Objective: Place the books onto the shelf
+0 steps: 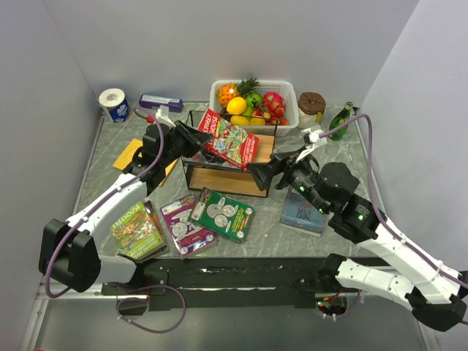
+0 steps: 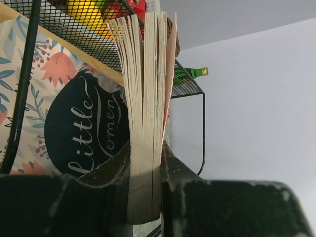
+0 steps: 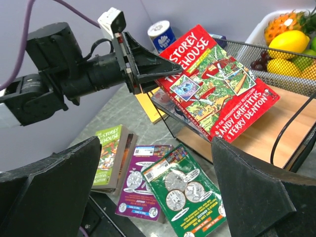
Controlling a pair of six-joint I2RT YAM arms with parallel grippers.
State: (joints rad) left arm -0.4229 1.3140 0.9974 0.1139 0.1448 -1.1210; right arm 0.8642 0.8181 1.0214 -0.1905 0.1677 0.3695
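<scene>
My left gripper (image 1: 199, 139) is shut on the page edge of a red Treehouse book (image 1: 230, 140), held tilted over the top tier of the shelf (image 1: 219, 180). In the left wrist view the jaws (image 2: 146, 148) pinch the pages (image 2: 145, 89) beside a floral "Little Women" book (image 2: 74, 128). My right gripper (image 1: 263, 174) stands open by the shelf's right end, holding nothing (image 3: 155, 182). On the table lie a green Treehouse book (image 1: 135, 230), a purple one (image 1: 183, 223), a green one (image 1: 223, 213), a dark blue one (image 1: 303, 212) and a yellow one (image 1: 130, 152).
A white fruit basket (image 1: 289, 91) stands just behind the shelf. Along the back are a toilet roll (image 1: 113, 104), a slim purple box (image 1: 161, 101), a brown-lidded jar (image 1: 311, 106) and a green bottle (image 1: 340, 121). Walls close in left and right.
</scene>
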